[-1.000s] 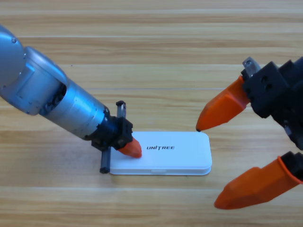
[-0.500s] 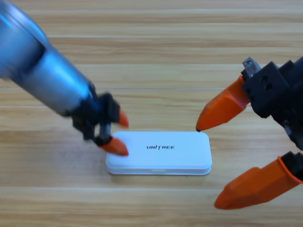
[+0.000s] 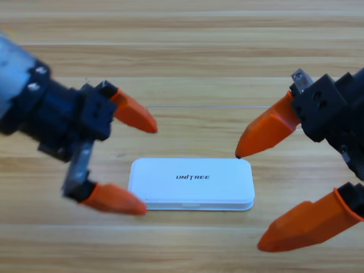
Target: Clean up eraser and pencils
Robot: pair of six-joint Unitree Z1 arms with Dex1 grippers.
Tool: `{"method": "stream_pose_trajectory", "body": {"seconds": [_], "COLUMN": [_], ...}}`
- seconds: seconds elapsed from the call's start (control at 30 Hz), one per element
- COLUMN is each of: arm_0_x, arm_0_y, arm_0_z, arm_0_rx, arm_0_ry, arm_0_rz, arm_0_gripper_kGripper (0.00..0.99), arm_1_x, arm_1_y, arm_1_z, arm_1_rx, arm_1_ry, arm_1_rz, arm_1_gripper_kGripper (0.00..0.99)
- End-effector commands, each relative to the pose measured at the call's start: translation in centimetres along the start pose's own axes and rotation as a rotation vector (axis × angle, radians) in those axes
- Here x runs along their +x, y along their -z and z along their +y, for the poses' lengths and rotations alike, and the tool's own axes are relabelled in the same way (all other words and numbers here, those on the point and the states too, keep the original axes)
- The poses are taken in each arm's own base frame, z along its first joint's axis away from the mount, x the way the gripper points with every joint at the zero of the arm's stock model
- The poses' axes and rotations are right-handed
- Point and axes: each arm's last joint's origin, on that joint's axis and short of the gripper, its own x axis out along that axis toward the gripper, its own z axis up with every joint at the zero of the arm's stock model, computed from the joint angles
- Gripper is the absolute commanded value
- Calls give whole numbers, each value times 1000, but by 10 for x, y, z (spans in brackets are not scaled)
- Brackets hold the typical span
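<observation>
Closed white case (image 3: 191, 184) flat on wooden table (image 3: 187, 51) – only seemingly flanked by left gripper (image 3: 138, 165), jaws spread wide, and right gripper (image 3: 247, 199), both high above the table. Open boards beyond – free passage.

One camera covers it all, fixed above the wooden table (image 3: 187, 51) and looking steeply down, so the planks run across the picture as level bands. It sits close: the white case (image 3: 191, 183) lies just below the middle, and the left gripper (image 3: 138, 166) and right gripper (image 3: 250, 200) loom large at either side, the right one cut by the picture's edge (no second view exists, so nothing is shared between cameras)
</observation>
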Motion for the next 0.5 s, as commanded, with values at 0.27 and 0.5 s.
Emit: {"method": "stream_pose_trajectory", "body": {"seconds": [0.27, 0.5], "arm_0_x": [-40, -37], "arm_0_y": [-15, -14], "arm_0_z": [-48, -48], "arm_0_rx": [88, 85], "arm_0_ry": [71, 75], "arm_0_rz": [-130, -121], "arm_0_gripper_kGripper": [990, 990], "arm_1_x": [14, 14], "arm_1_y": [-2, -2], "arm_1_z": [0, 0], "arm_1_rx": [2, 2], "arm_1_ry": [-37, -38], "arm_1_rz": [14, 16], "arm_1_gripper_kGripper": [973, 973]}}
